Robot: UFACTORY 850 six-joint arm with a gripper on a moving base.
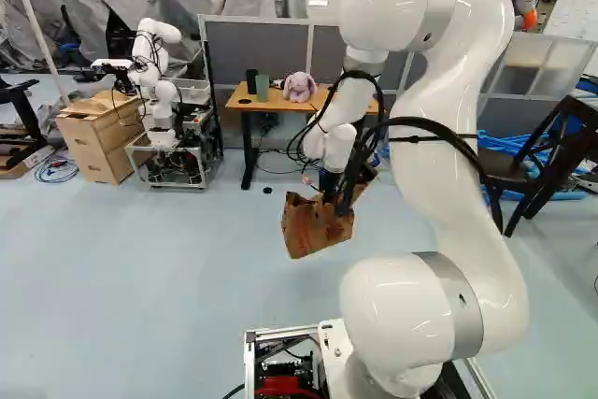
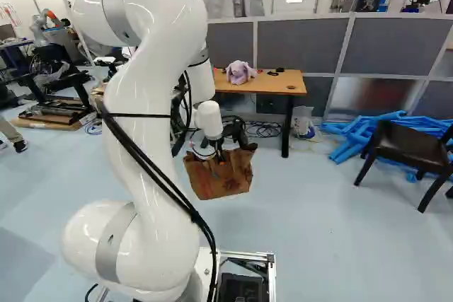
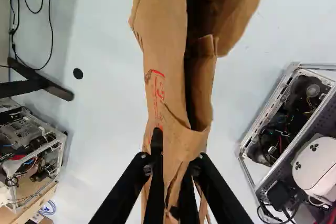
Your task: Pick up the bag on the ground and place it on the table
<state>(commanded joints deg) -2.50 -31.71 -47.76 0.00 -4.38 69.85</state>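
In the right base view my gripper (image 2: 221, 156) is shut on the upper part of the brown paper bag (image 2: 223, 178), which appears to hang clear of the floor. The left base view has the bag (image 1: 313, 228) tilted below the wrist, the gripper (image 1: 334, 195) partly behind cables. Seen from the wrist, the fingers of the gripper (image 3: 172, 182) pinch the crumpled paper between them, and the bag (image 3: 170, 77) stretches ahead, its mouth partly open. Beyond the bag stands the wooden table (image 2: 269, 84), with a plush toy (image 2: 240, 72) on top.
Another robot (image 1: 159, 81) stands on a cart left of the table, beside wooden boxes (image 1: 98, 142). A dark chair (image 2: 403, 150) and blue wrapped pieces (image 2: 354, 136) are at the right. A green item (image 1: 263, 88) is on the table; cables lie under it.
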